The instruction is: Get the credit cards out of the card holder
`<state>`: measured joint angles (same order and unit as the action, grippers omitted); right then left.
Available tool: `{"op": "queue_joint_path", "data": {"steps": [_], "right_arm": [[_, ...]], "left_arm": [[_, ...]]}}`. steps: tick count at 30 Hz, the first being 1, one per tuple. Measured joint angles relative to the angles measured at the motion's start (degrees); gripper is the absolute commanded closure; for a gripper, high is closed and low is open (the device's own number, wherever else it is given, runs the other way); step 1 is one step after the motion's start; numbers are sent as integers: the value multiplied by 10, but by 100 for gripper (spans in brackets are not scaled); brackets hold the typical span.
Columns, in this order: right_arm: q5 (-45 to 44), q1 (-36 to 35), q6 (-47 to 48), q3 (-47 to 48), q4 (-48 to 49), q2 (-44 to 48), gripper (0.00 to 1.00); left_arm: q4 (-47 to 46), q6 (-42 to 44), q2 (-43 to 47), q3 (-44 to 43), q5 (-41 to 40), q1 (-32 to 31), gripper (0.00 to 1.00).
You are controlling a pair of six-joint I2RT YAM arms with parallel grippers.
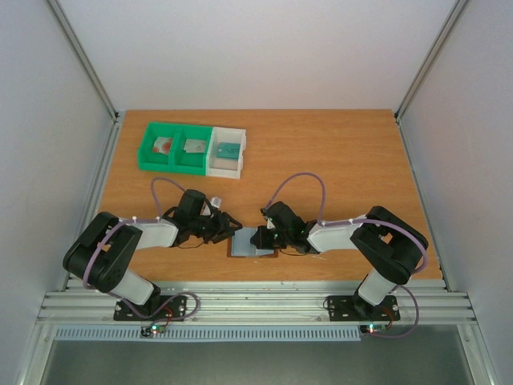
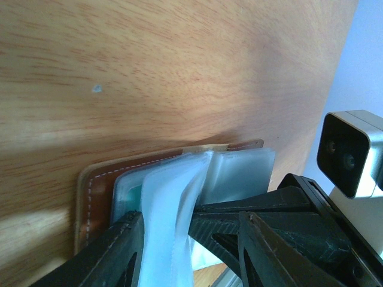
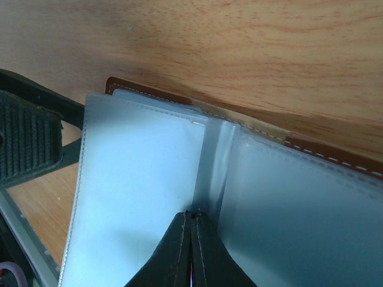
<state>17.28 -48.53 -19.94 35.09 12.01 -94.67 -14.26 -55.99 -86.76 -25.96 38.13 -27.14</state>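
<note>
The brown card holder [image 1: 250, 247] lies open on the table near the front edge, its clear blue-grey sleeves fanned up. My left gripper [image 1: 232, 226] is part open around one sleeve page between its fingers, as the left wrist view [image 2: 169, 224] shows. A teal tint shows in the pocket under that page [image 2: 128, 197]. My right gripper [image 1: 265, 237] is shut, its tips [image 3: 192, 215] resting on the fold between two sleeves [image 3: 137, 179]. Three credit cards lie in the bins: white with a red mark [image 1: 163, 146], greyish [image 1: 195, 146] and teal [image 1: 228, 150].
A green bin [image 1: 175, 164] with two compartments and a white bin [image 1: 227, 168] stand side by side at the back left. The left arm's ribbed finger [image 3: 27, 143] shows beside the holder in the right wrist view. The right wrist camera [image 2: 350, 152] is close to the left gripper.
</note>
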Motion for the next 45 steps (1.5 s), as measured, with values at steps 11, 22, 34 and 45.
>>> {"op": "queue_joint_path", "data": {"steps": [11,22,34,45], "right_arm": [[4,7,-9,-30,50,6,92],[4,23,-10,-49,13,71,72],[-32,27,30,-49,-149,230,56],[-55,27,54,-48,-256,351,60]], "left_arm": [[-47,-52,-4,0,6,-42,55],[-59,-80,2,-15,-1,-75,61],[-66,-83,-30,-55,-9,-110,61],[-95,-104,-81,-90,-16,-144,59]]}}
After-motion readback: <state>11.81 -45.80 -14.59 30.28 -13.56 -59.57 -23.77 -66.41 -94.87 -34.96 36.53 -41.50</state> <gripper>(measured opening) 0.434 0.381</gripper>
